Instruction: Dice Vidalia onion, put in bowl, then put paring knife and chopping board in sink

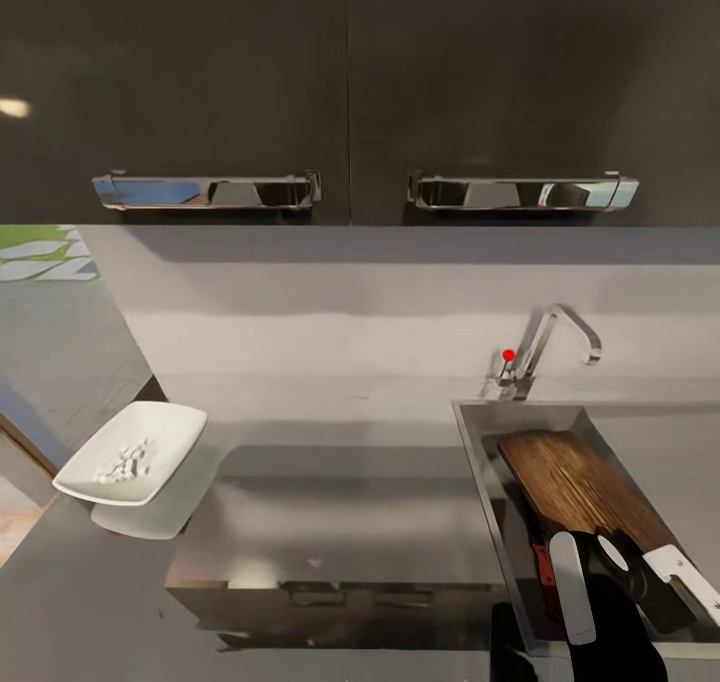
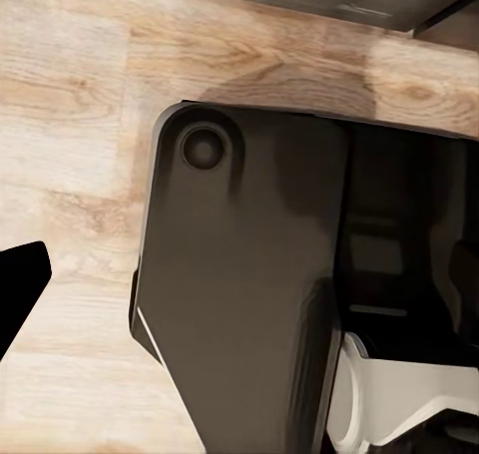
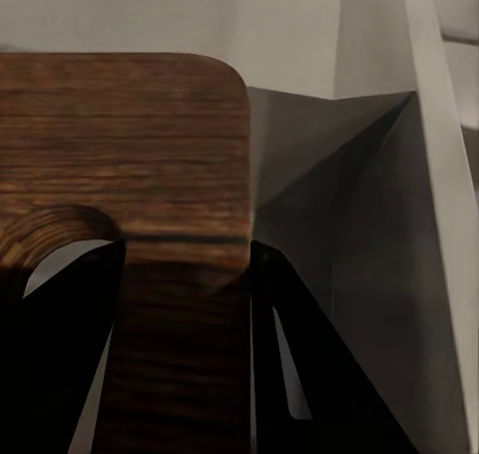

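Head view: dark brown grained chopping board (image 1: 580, 487) tilted inside the grey steel sink (image 1: 478, 462) at the worktop's right end, rounded corner up, clamped at its near end by the right hand (image 1: 600, 572). Orange-red paring knife (image 1: 543, 565) handle glimpsed beneath. White squarish bowl (image 1: 132, 452) with pale dice at the glossy worktop's (image 1: 330, 502) left edge. Left hand: cannot tell.
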